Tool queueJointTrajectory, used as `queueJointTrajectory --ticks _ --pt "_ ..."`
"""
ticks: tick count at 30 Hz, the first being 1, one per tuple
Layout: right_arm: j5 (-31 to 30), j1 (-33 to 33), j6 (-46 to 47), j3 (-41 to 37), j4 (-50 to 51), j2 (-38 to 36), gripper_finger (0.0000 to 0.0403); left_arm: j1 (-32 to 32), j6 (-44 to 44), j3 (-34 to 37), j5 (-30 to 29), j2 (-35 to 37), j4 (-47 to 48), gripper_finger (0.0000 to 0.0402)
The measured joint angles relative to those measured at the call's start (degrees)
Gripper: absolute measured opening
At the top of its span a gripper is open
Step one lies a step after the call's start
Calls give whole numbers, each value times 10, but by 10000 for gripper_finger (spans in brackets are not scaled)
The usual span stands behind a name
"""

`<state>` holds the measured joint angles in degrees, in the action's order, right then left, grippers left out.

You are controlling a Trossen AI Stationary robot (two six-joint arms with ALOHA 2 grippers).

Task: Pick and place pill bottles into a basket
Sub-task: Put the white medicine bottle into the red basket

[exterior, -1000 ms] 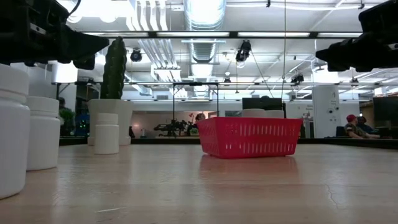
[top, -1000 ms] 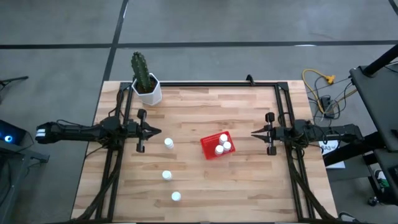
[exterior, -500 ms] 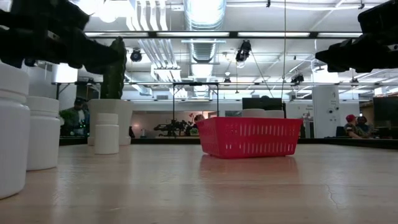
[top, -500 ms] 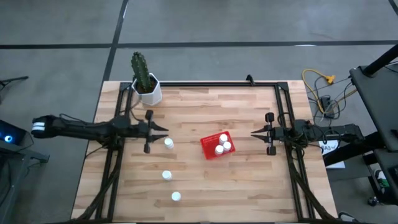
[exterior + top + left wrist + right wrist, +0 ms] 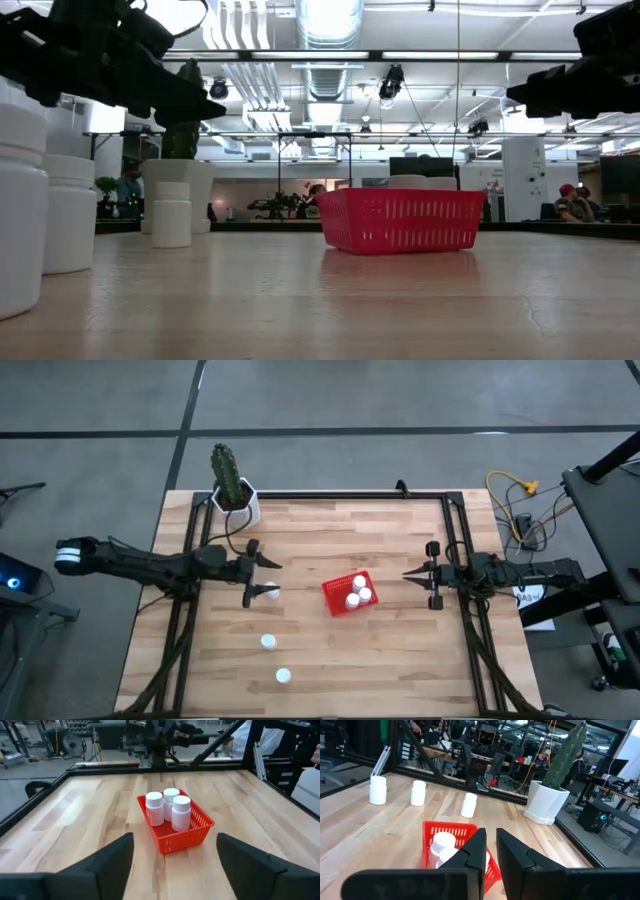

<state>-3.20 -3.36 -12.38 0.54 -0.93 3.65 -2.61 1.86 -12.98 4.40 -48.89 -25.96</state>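
Note:
The red meshed basket (image 5: 349, 595) stands mid-table with three white pill bottles (image 5: 170, 809) upright inside. Three more pill bottles stand on the wood to its left: one (image 5: 272, 593) under my left gripper, one (image 5: 268, 642) nearer, and one (image 5: 283, 676) nearest the front edge. My left gripper (image 5: 268, 580) hangs open above the first bottle, well clear of the table in the low view (image 5: 185, 100), and faces the basket. That bottle does not show in the left wrist view. My right gripper (image 5: 410, 573) waits shut to the right of the basket.
A white pot with a cactus (image 5: 236, 500) stands at the far left corner. Black frame rails (image 5: 455, 560) run along the table's left, right and far sides. Bare wood lies between the basket and the right gripper.
My left gripper has moved toward the table's right edge and a little toward the near edge, stopping over the bottle closest to the basket. Its fingers have opened from shut to wide apart. The bottles and the basket have stayed in place.

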Motion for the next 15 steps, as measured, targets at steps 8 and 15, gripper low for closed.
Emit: queueJointTrajectory --ticks 8,15 --pt "0 0 0 0 0 3 34 0 -1 -24 1 -36 3 308" --pt "0 0 0 0 0 4 33 8 -2 -75 1 -52 124 311"
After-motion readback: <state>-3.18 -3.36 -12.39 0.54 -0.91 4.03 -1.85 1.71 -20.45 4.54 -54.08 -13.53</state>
